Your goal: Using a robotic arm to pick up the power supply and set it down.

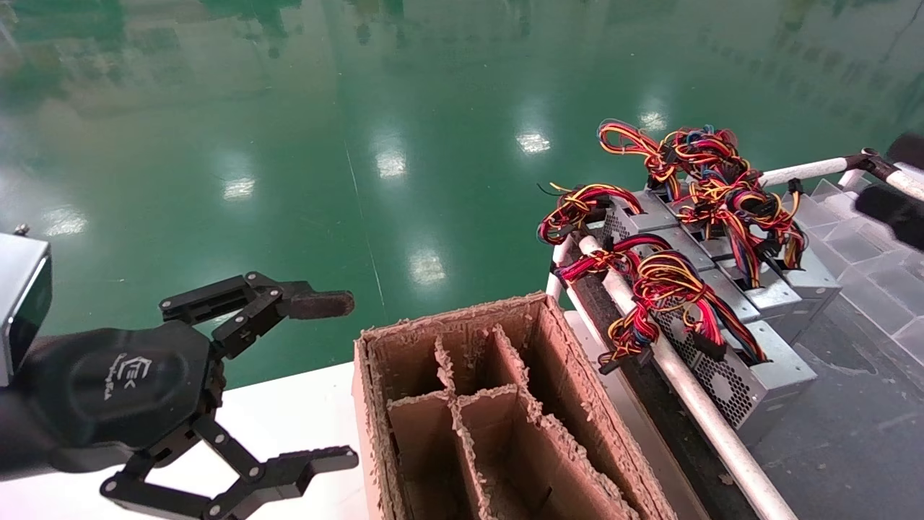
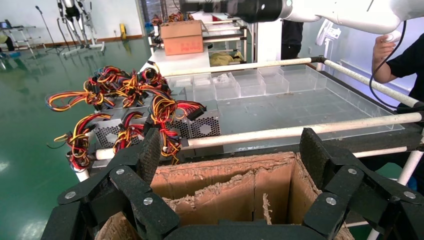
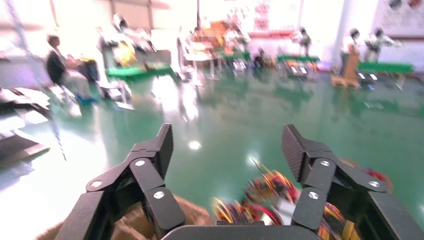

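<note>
Several grey power supplies stand in a row on the rack at the right; the nearest power supply (image 1: 751, 383) shows its perforated grille, with red, yellow and black wires (image 1: 664, 289) on top. They also show in the left wrist view, power supply (image 2: 202, 125) behind the cardboard box. My right gripper (image 3: 227, 145) is open and empty, held high above blurred wires (image 3: 270, 195). Its white robotic arm (image 2: 345, 12) reaches over the rack. My left gripper (image 1: 332, 381) stands open and empty, left of the box, (image 2: 232, 155).
A brown cardboard box (image 1: 505, 404) with torn dividers sits on the white table (image 1: 289, 404) between the left gripper and the rack. White rack rails (image 1: 693, 397) run along the power supplies. Clear plastic trays (image 2: 260, 85) lie behind. A person (image 2: 400, 60) stands beyond the rack.
</note>
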You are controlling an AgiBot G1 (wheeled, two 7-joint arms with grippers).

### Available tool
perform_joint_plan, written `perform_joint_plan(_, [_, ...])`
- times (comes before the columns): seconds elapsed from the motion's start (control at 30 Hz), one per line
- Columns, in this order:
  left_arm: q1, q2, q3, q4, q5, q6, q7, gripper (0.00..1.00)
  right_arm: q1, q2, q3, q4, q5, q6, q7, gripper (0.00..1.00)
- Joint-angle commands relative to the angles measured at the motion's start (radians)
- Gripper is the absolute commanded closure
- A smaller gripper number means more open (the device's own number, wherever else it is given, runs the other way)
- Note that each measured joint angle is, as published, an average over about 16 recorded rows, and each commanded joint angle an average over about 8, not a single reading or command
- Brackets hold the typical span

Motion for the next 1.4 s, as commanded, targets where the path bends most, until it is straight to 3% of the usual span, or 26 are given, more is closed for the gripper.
perform_joint_plan(0.03, [0.000, 0.000, 0.000, 0.000, 0.000, 0.000, 0.000, 0.00, 0.001, -0.007, 0.005, -0.004, 0.013, -0.008, 0.003, 0.00])
perform_joint_plan(1.4, [0.000, 0.000, 0.001, 0.000, 0.000, 0.000, 0.000, 0.00, 0.062, -0.126, -0.112, 0.332, -0.080, -0.053, 0.122, 0.00])
